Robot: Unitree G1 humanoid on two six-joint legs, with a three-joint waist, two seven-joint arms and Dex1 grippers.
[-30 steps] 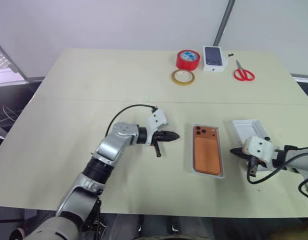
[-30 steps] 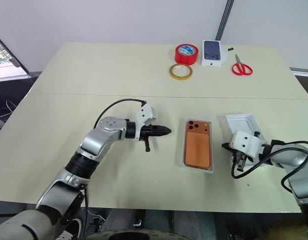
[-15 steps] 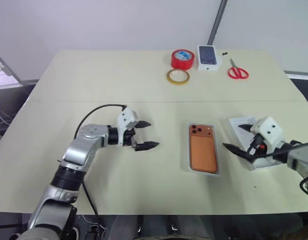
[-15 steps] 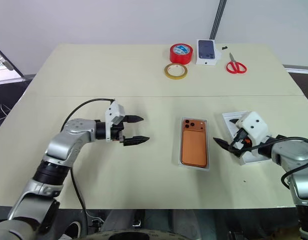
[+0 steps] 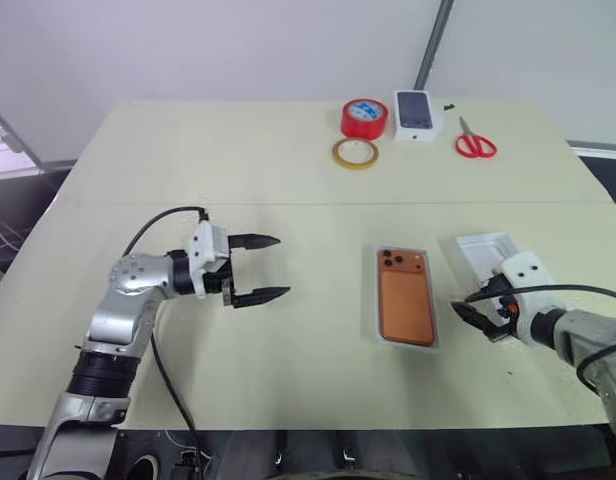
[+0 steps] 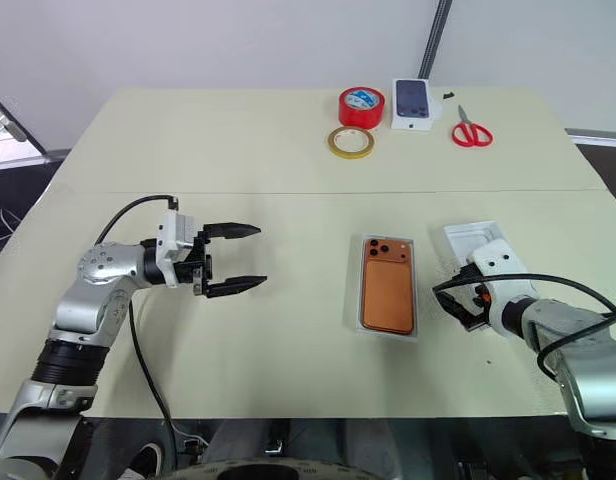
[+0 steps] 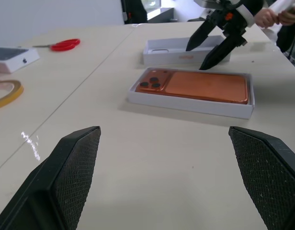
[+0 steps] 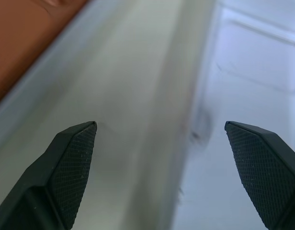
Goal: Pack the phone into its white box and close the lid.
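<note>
The phone (image 5: pixel 405 295) is slim and orange, lying back up, with a square bump of three dark lenses at its far end. It sits inside the white box (image 5: pixel 373 320), a shallow tray whose thin rim frames it on all sides. The lid (image 5: pixel 481 252), a deeper all-white shell, lies open side up on the table (image 5: pixel 238 150).

My left gripper (image 5: pixel 256 268) hangs above the table with both black fingers spread wide, nothing between them and nothing touched. The boxed phone lies ahead of my left fingertips, well apart from them, its long side facing them.

My right gripper (image 6: pixel 456 298) is spread wide too and holds nothing. Its fingers hang over the strip of bare table between tray and lid: the box wall lies just outside one finger (image 8: pixel 66 167), the lid beneath the other (image 8: pixel 262 167). I cannot tell whether they touch anything.
</note>
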